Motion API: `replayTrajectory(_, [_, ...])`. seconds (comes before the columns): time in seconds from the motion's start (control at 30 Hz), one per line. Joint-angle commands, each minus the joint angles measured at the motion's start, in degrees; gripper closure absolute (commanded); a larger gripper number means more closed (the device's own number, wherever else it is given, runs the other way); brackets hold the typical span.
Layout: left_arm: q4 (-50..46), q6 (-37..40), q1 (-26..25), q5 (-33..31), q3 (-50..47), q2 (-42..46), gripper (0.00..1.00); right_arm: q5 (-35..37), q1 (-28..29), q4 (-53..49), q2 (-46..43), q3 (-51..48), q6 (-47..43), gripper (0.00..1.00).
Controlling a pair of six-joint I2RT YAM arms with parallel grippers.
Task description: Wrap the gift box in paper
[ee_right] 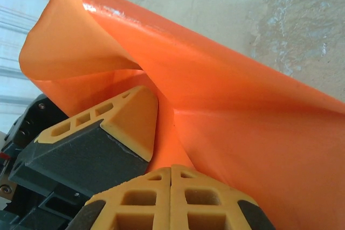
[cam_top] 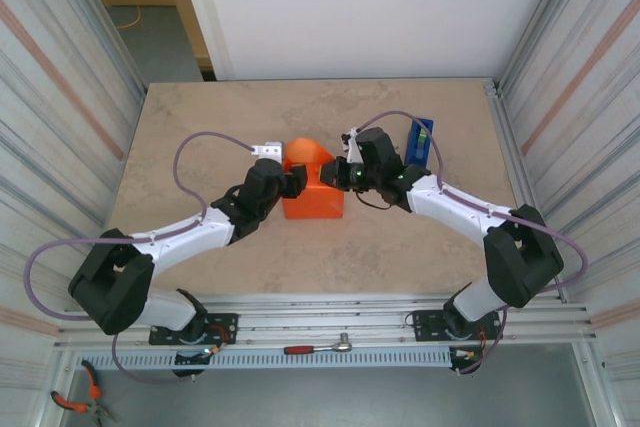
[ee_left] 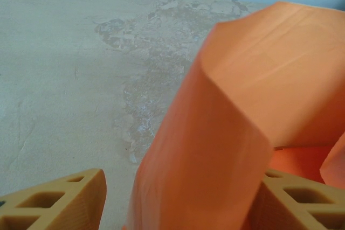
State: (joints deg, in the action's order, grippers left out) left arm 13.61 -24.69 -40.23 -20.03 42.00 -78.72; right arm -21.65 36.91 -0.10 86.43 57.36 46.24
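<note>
Mid-fold, seemingly: right gripper (ee_right: pixel 170 179), 3 o'clock of the paper (ee_right: pixel 232 111), pinches its flap tight; left gripper (ee_left: pixel 183 192), at 9, straddles it agape, gripping nothing; next the flap needs pressing flat.

I read no text, label, brand, number or sign on any surface in my three camera views. The thin bright orange paper sheet (cam_top: pixel 312 187) carries no print on its visible faces. The narrow blue plastic tape dispenser (cam_top: pixel 420 139) appears too small for me to resolve any marking.
</note>
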Motion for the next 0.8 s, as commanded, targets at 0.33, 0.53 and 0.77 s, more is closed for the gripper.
replayTrajectory(0.33, [-3.8, 0.4, -0.3, -1.1, 0.5, -0.6, 0.32, -5.2, -3.1, 0.2, -5.1, -2.2, 1.6, 1.00])
replayTrajectory(0.53, [-3.9, 0.3, -0.4, -1.0, 0.3, -0.6, 0.33, -5.0, -7.9, -0.6, -9.0, -1.6, 2.6, 1.00])
replayTrajectory(0.77, [-3.8, 0.3, -0.4, -1.0, 0.3, -0.7, 0.32, -4.9, -11.1, 1.9, -5.3, -0.4, 4.6, 1.00])
